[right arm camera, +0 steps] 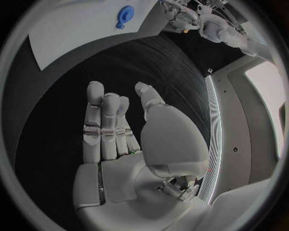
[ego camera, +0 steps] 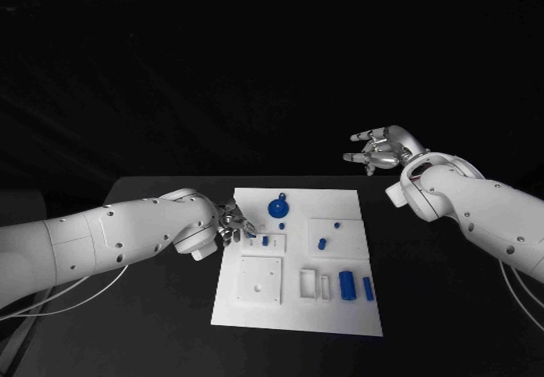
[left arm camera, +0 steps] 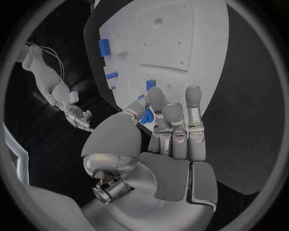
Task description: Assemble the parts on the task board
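Note:
The white task board (ego camera: 297, 310) lies in the middle of the table. My left hand (ego camera: 233, 222) reaches over the board's left edge and pinches a small blue part (left arm camera: 145, 117) between thumb and finger, low over the plate. A round blue part with a knob (ego camera: 279, 207) sits near the far edge, also visible as the round blue part (right arm camera: 124, 13). Small blue parts (ego camera: 322, 243) stand in the middle blocks, and a blue cylinder (ego camera: 347, 286) lies near the front right. My right hand (ego camera: 385, 149) hangs raised beyond the board's far right corner, fingers partly curled, holding nothing.
Raised white blocks (ego camera: 259, 280) with holes and slots sit on the board's near half. Black table (ego camera: 431, 314) surrounds the plate on all sides. My right forearm (ego camera: 476, 212) angles over the table's right side.

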Controlling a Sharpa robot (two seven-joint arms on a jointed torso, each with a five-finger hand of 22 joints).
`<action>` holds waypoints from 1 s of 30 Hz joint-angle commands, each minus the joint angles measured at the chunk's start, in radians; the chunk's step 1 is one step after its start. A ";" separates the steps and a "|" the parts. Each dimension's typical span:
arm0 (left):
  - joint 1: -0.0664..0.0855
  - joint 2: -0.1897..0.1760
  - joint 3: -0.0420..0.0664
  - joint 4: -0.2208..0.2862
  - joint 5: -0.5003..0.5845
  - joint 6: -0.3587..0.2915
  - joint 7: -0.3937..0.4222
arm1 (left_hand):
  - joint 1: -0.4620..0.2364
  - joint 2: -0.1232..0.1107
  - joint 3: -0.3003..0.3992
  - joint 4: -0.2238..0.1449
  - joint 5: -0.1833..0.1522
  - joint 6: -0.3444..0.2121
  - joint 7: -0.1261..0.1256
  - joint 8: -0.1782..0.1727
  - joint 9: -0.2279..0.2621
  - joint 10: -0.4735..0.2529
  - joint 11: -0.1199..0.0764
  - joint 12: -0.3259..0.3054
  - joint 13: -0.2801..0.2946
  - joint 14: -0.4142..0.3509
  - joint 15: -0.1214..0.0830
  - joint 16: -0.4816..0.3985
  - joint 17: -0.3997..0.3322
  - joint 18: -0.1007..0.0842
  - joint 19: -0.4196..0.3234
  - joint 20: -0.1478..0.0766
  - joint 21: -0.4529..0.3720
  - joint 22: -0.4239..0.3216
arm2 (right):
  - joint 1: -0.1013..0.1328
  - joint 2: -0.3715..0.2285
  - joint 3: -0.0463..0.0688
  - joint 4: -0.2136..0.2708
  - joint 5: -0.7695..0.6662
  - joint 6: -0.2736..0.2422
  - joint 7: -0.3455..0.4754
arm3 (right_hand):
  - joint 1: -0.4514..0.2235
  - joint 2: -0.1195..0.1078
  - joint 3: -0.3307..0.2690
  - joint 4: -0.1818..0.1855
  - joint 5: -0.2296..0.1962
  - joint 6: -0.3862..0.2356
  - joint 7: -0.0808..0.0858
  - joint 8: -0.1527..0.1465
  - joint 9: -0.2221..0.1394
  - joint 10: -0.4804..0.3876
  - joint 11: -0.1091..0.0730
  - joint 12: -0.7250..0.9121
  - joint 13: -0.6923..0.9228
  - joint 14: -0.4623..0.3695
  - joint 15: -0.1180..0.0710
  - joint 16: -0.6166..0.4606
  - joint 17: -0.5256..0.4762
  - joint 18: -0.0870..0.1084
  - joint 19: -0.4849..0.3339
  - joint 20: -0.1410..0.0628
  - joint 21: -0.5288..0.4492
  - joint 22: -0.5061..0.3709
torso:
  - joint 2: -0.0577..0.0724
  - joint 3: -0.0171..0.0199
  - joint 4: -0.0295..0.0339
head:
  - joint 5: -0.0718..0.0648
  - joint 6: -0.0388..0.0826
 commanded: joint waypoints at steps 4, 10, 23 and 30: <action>-0.008 0.016 0.000 -0.014 -0.060 -0.007 -0.011 | 0.004 0.011 0.050 -0.052 0.004 0.085 -0.077 -0.002 0.141 0.045 -0.013 0.004 -0.002 0.010 0.001 -0.004 0.001 0.005 0.006 0.000 0.006 0.018 | -0.001 0.002 0.001 0.001 -0.001 0.012 0.001 | -0.009 0.001 0.000 0.008 0.005 0.000 0.001 -0.002 0.001 -0.005 -0.001 0.004 0.001 -0.005 -0.002 0.004 0.000 0.013 0.004 0.002 -0.002 0.018 | 0.000 0.0002 0.0000 | -0.002 -0.005; -0.017 0.026 0.000 -0.026 -0.080 0.001 -0.017 | 0.003 0.011 0.050 -0.053 0.004 0.085 -0.076 -0.004 0.142 0.045 -0.012 0.005 -0.003 0.010 0.001 -0.005 0.003 0.005 0.005 0.001 0.006 0.018 | -0.001 0.002 0.001 0.002 -0.001 0.012 0.001 | -0.009 0.001 0.000 0.008 0.005 0.000 0.001 -0.002 0.001 -0.005 -0.001 0.004 0.001 -0.005 -0.002 0.004 0.000 0.013 0.004 0.002 -0.002 0.018 | -0.001 -0.0004 0.0009 | -0.003 -0.006; -0.025 0.032 0.000 -0.040 -0.102 0.028 -0.028 | 0.004 0.012 0.051 -0.054 0.004 0.087 -0.076 -0.006 0.143 0.045 -0.012 0.006 -0.004 0.010 0.001 -0.005 0.005 0.005 0.005 0.001 0.008 0.018 | -0.001 0.002 0.001 0.002 -0.001 0.012 0.002 | -0.009 0.001 0.000 0.008 0.005 0.000 0.001 -0.002 0.001 -0.005 -0.001 0.004 0.001 -0.005 -0.002 0.004 0.000 0.013 0.004 0.002 -0.002 0.018 | 0.000 -0.0006 0.0012 | -0.006 -0.008; -0.027 0.036 0.000 -0.047 -0.112 0.035 -0.031 | 0.004 0.012 0.051 -0.054 0.004 0.087 -0.076 -0.006 0.143 0.045 -0.012 0.006 -0.004 0.010 0.001 -0.005 0.005 0.005 0.005 0.001 0.008 0.018 | -0.001 0.002 0.001 0.003 -0.001 0.012 0.002 | -0.009 0.001 0.000 0.008 0.005 0.000 0.001 -0.002 0.001 -0.005 -0.001 0.004 0.001 -0.005 -0.002 0.004 0.000 0.013 0.004 0.002 -0.002 0.018 | -0.001 -0.0003 0.0007 | -0.007 -0.009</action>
